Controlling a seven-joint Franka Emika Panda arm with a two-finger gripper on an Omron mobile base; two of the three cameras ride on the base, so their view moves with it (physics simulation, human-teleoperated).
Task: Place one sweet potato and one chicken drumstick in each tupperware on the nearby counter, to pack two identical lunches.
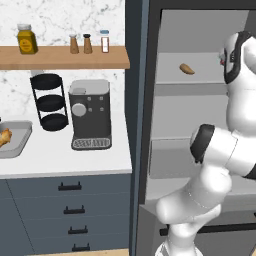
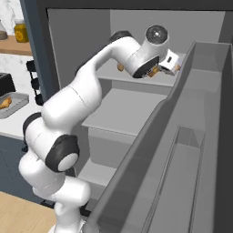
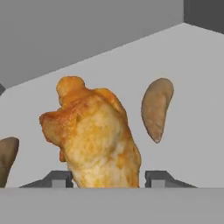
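hand view: chicken drumstick [image 3: 94, 135] dead centre, between the two fingers [image 3: 59, 178], bulbous meat end toward the camera, narrower knob end pointing away up the fridge shelf [image 3: 192, 65]. looks light, rigid enough, lumpy and probably greasy-slick, so likely to twist or squirt out if pinched on a bump. best hold judged across the thick middle of the meat, not the thin bone end. fingers partly spread, one tip each side of the drumstick, both hard by its flanks; cannot tell if the pads touch it yet, so not calling it a pinch. drumstick appears to rest on the shelf, not lifted.

relative to the drumstick: one sweet potato [image 3: 156, 108] just beside on the right side of the view, apart, not touching; second sweet potato [image 3: 6, 159] at the left edge, near, partly cut off. smooth tubers, firm, would roll easily, worth not bumping on closing.

right base view: gripper [image 2: 167, 63] reaching deep onto the upper fridge shelf, orange of the drumstick peeking at the hand. tupperware [image 2: 13, 103] well away on the table [image 2: 9, 129], with an orange piece already in it.

left base view: a sweet potato [image 1: 187, 69] lying on the same shelf, tupperware [image 1: 17, 142] far left on the table [image 1: 65, 160].
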